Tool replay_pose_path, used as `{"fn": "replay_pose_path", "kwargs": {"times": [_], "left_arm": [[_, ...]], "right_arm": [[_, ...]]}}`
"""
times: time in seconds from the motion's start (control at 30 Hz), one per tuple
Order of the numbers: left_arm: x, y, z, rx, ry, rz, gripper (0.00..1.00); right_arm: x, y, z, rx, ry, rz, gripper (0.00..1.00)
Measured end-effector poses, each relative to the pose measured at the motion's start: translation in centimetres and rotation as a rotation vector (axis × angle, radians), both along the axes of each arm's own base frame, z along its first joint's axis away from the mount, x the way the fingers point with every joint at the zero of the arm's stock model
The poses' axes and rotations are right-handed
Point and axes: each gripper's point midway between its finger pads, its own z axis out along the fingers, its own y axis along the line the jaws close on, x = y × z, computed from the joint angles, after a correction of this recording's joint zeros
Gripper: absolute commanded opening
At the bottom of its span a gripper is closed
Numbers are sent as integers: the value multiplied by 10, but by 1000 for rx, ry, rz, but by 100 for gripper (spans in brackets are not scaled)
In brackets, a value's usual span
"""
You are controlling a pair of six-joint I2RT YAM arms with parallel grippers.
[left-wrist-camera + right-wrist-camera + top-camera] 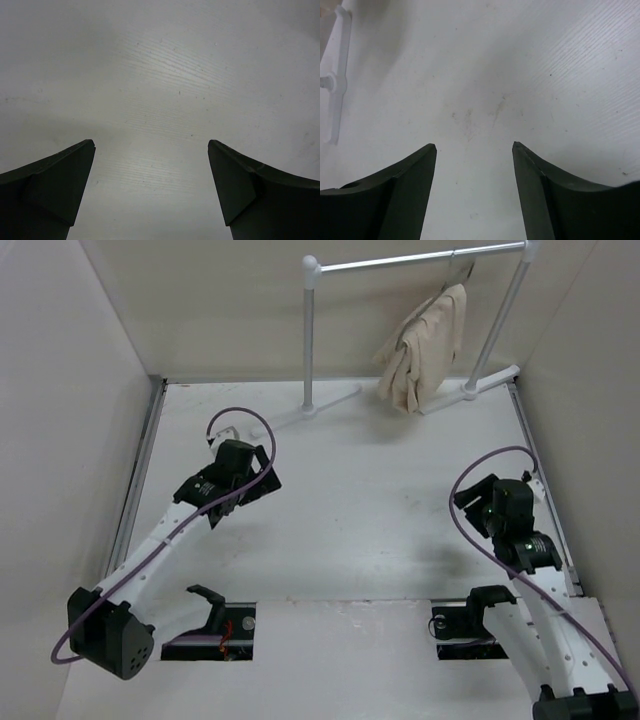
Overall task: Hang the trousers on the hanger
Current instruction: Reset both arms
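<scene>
White tabletop fills an enclosure of plain pale walls, with a white tubular garment rack standing at its far end. The left arm reaches forward from its base at the near left corner, elbow low, its wrist over the left half of the table; the left gripper hangs above bare surface with its dark fingers spread wide and nothing between them. The right arm is folded closer in near the right wall, and the right gripper is likewise parted wide over bare, faintly stained table, holding nothing. A foot of the rack shows at the edge of its wrist view. The trousers hang bunched from the rack's rail, well apart from both grippers. Of the hanger only a thin dark sliver under the rail shows.
</scene>
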Motion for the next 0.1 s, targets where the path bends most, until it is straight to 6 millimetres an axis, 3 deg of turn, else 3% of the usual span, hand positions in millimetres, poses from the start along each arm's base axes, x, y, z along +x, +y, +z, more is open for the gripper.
{"fn": "replay_pose_path", "kwargs": {"times": [0.1], "left_arm": [[0,0,-7,11,22,-3,100]], "right_arm": [[-3,-3,-3,-18,14,-2,70]]}}
